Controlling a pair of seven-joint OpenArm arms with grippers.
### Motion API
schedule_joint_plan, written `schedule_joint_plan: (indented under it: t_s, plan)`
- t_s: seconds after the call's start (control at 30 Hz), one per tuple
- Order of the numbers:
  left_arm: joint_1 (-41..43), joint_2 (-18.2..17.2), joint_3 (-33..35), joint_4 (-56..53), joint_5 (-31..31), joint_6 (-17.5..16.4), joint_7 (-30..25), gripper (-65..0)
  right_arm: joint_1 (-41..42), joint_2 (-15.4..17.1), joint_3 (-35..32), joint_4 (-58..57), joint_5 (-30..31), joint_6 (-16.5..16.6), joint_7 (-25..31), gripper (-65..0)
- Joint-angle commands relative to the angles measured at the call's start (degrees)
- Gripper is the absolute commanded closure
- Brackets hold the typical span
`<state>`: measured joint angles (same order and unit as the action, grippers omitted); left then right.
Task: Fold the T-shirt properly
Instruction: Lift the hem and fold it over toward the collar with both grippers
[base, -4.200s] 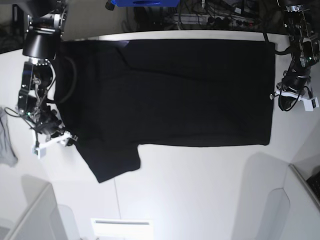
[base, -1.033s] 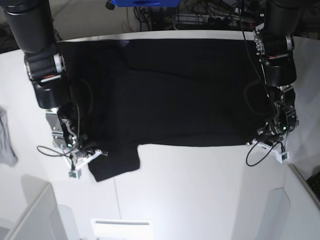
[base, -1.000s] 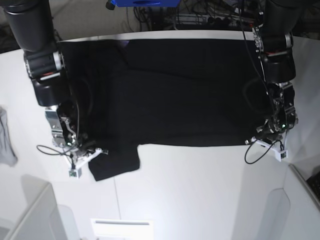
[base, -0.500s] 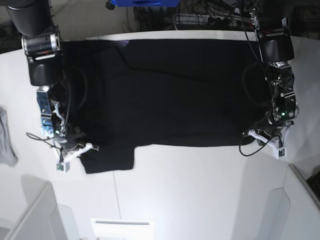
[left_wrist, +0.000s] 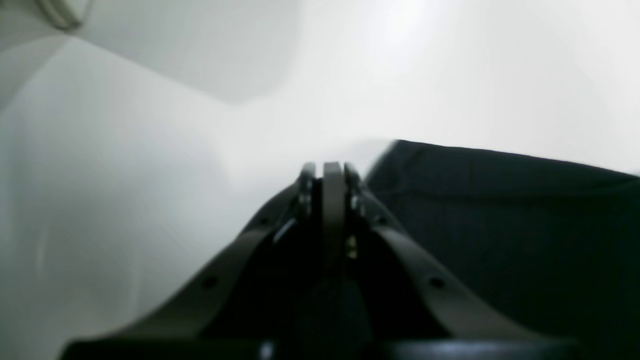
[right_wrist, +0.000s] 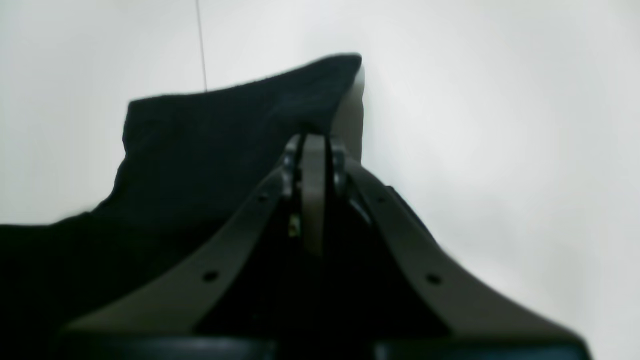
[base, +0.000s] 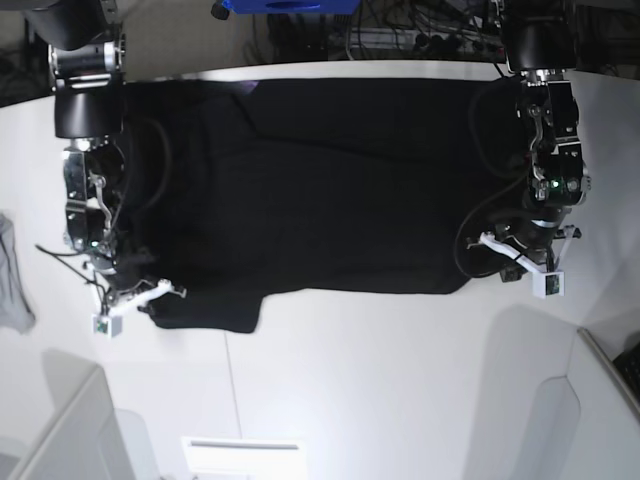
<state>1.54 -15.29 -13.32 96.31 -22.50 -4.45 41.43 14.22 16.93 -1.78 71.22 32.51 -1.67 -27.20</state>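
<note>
On the left of the base view we have our right gripper (base: 150, 297) at the near left corner of the T-shirt (base: 340, 185). In the right wrist view its jaws are pressed together on the black cloth (right_wrist: 200, 150), with a flap of it standing up just beyond the tips.

The T-shirt lies spread, plain black side up, across the far half of the white worktop (base: 380, 380), reaching almost from one arm to the other.

On the right of the base view our left gripper (base: 500, 255) sits at the shirt's near right corner. The left wrist view shows its jaws together too, with the dark fabric (left_wrist: 500, 210) right beside them; we cannot tell whether any cloth is pinched between them.

A small grey cloth (base: 12, 280) lies at the worktop's far left edge. Behind the worktop are tangled cables (base: 420, 35) and a blue object (base: 285, 6).
</note>
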Motion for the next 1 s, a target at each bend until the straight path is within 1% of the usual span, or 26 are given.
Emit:
schedule_joint_plan:
  t_s: [0.0, 0.2, 0.43, 0.63, 0.7, 0.8, 0.87, 0.97]
  plan:
    - [-0.2, -0.7, -0.3, 2.5, -0.4, -0.3, -1.6, 0.0, 0.8, 0.7, 0.9, 2.0, 0.1, 0.1, 1.0, 0.0]
    - [5.3, -0.6, -0.3, 8.7, -0.4, -0.3, -1.6, 0.0, -3.1, 0.7, 3.8, 7.2, 0.1, 0.1, -1.1, 0.0]
    - [9.7, -0.6, -0.3, 13.0, -0.4, -0.3, -1.6, 0.0, -6.0, 0.7, 6.1, 11.5, 0.1, 0.1, -3.5, 0.0]
    - [12.1, -0.6, -0.3, 15.2, -0.5, -0.3, -1.6, 0.0, -9.5, 0.7, 6.2, 16.0, 0.1, 0.1, -3.8, 0.0]
    - [12.9, -0.8, -0.8, 15.4, -2.2, -0.3, -1.6, 0.0, -10.6, 0.7, 6.2, 17.1, 0.1, 0.1, -4.1, 0.0]
    - [14.6, -1.0, -4.3, 15.5, -8.7, -0.3, -1.6, 0.0, -12.1, 0.7, 6.2, 18.4, 0.1, 0.1, -4.1, 0.0]
    - [15.7, -1.5, -5.7, 15.5, -11.8, -0.2, -1.6, 0.0, -12.9, 0.7, 6.2, 19.5, 0.1, 0.1, -4.1, 0.0]
    - [17.2, -2.7, -5.8, 15.6, -12.4, -0.2, -1.6, 0.0, -14.3, 0.7, 6.9, 21.5, 0.1, 0.1, -4.1, 0.0]
